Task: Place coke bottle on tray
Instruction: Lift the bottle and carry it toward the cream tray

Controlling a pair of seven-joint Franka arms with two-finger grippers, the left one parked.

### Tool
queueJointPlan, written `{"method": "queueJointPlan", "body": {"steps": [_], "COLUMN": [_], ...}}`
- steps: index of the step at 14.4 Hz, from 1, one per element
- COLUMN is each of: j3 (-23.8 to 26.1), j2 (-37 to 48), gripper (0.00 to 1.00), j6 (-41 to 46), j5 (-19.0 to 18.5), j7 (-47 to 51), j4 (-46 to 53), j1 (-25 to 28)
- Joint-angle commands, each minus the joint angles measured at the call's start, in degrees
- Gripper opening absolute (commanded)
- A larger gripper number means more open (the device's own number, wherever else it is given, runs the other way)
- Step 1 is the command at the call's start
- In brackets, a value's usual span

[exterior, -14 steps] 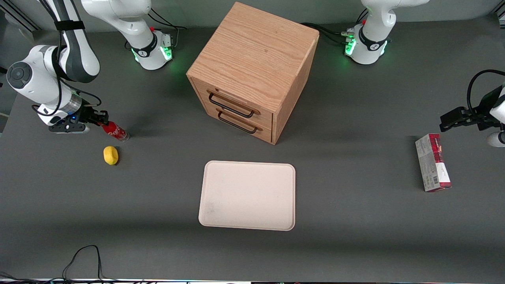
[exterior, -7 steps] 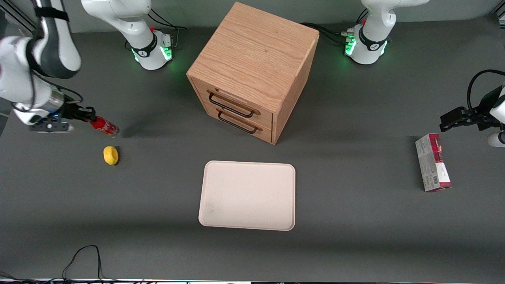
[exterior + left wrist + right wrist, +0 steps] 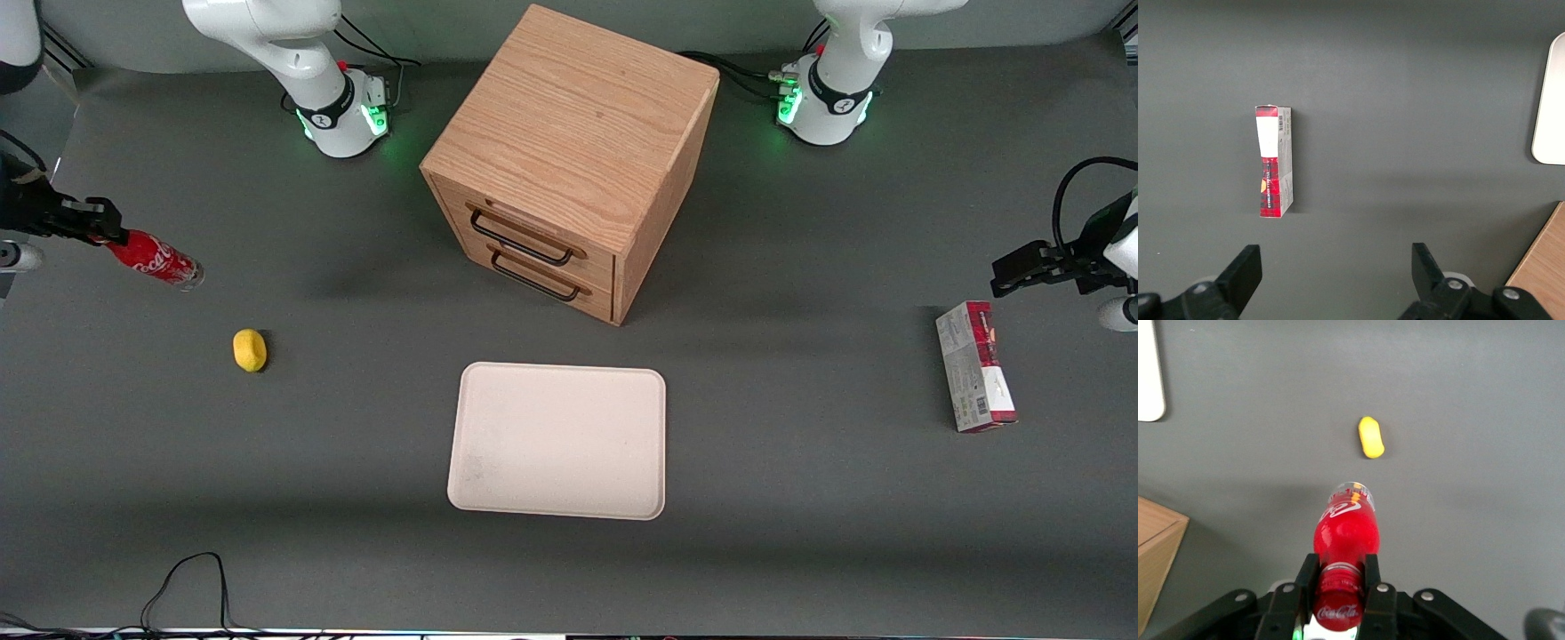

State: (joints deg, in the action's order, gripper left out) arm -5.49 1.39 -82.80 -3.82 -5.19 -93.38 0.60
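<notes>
My gripper [image 3: 108, 236] is shut on the neck of the coke bottle [image 3: 158, 261], a small red bottle with a white script logo, and holds it in the air at the working arm's end of the table. The bottle tilts, its clear base pointing down and toward the table's middle. In the right wrist view the black fingers [image 3: 1306, 577] clamp the bottle [image 3: 1346, 530] just below its red cap. The cream tray [image 3: 558, 440] lies flat near the table's middle, nearer the front camera than the cabinet, with nothing on it.
A wooden two-drawer cabinet [image 3: 569, 160] stands above the tray in the front view. A yellow lemon-like lump [image 3: 250, 349] lies on the table below the lifted bottle, also seen as the lump [image 3: 1371, 437]. A red-and-grey carton [image 3: 975, 365] lies toward the parked arm's end.
The gripper has lifted the bottle off the table and carried it outward toward the working arm's edge of the front view. The bottle's shadow has separated from it.
</notes>
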Motion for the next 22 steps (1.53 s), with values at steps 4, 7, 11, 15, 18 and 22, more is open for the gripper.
{"method": "queueJointPlan", "body": {"steps": [4,7,11,15,18,22], "j3": [6.43,15.74,19.38,19.2,19.02,19.02], "j2": [-16.91,-30.78,-41.36,-47.78,-50.86,-54.38], "gripper": [0.0,0.0,0.0,0.0,0.0,0.0], "j6": [6.86,6.78,-3.82,-15.7,-21.69,-26.0], "j5": [3.12,2.51,0.76,-2.07,-4.33,-8.47], "j7": [13.32,30.17,49.35,59.4,60.91,61.53], "j4": [21.45,36.54,44.33,44.68,44.77,44.77], "j1": [-0.08,0.01,5.44,9.94,12.57,15.3]}}
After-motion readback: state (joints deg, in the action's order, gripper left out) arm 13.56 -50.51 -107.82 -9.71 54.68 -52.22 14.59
